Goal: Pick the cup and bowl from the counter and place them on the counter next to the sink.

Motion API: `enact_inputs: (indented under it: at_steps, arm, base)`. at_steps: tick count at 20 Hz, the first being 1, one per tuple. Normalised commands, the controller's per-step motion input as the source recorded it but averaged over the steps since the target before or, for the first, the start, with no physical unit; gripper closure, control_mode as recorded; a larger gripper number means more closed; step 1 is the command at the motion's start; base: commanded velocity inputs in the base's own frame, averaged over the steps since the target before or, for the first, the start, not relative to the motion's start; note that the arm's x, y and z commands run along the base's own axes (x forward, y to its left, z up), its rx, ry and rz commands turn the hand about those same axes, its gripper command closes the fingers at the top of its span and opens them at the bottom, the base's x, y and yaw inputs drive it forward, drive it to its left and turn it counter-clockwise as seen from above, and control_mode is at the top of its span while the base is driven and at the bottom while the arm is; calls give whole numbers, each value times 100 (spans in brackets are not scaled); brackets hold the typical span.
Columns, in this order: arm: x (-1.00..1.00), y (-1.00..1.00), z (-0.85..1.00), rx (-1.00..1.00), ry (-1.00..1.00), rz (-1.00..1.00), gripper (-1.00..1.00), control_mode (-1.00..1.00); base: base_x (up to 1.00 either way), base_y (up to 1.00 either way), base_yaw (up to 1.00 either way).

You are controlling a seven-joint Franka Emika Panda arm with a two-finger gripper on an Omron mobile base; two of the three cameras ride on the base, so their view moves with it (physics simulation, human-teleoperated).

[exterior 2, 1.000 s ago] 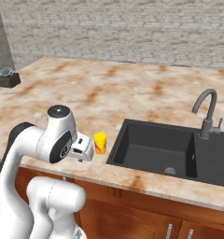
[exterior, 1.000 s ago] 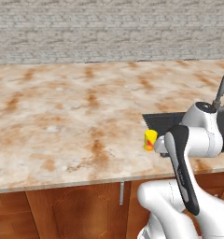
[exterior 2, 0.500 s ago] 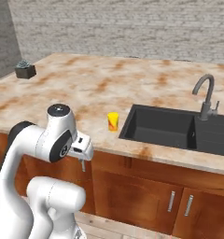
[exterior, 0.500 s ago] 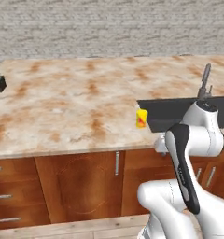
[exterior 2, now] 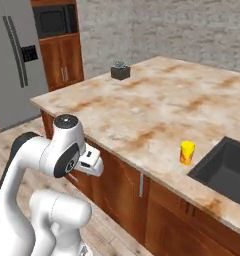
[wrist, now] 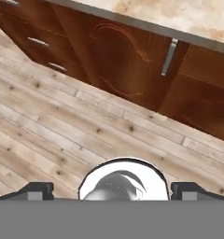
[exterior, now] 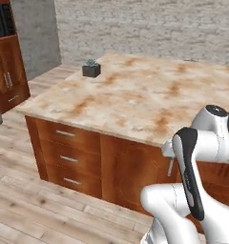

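The gripper hangs low in front of the cabinets, its 2 dark fingers set wide apart at the bottom of the hand view with nothing between them. Past the fingers lies a pale plank floor, and further on stands a reddish-brown cabinet door with a slim metal handle up and to the right of the fingers. A stack of drawers sits up and to the left of them. Along the top edge of that view runs the rim of the counter, well beyond the fingers.

In the right base view the arm is folded in front of the cabinets, and the white hand sticks out toward the cabinet face, below the counter edge. The counter top is beige with rust-orange veins. On it, near the front edge and just beside the sink, stands a small yellow cup, upright, well apart from the fingers and above their level. The sink is a dark recessed basin at the right edge of that view.

At the far corner of the counter sits a small dark planter with a grey-green plant, far from the gripper. Beyond the counter a grey fridge and a tall wooden cabinet stand against the wall.
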Motion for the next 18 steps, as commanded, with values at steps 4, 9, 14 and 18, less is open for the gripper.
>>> enact_inputs:
  at_steps: [4, 9, 14, 18]
  arm:
    - [0, 0, 0, 0, 0, 0, -100, 100]
    - [0, 0, 0, 0, 0, 0, -100, 100]
    - [0, 0, 0, 0, 0, 0, -100, 100]
    - [0, 0, 0, 0, 0, 0, -100, 100]
  base:
    - [-1, 7, 99]
    - [0, 1, 96]
    - [0, 0, 94]
    - [0, 0, 92]
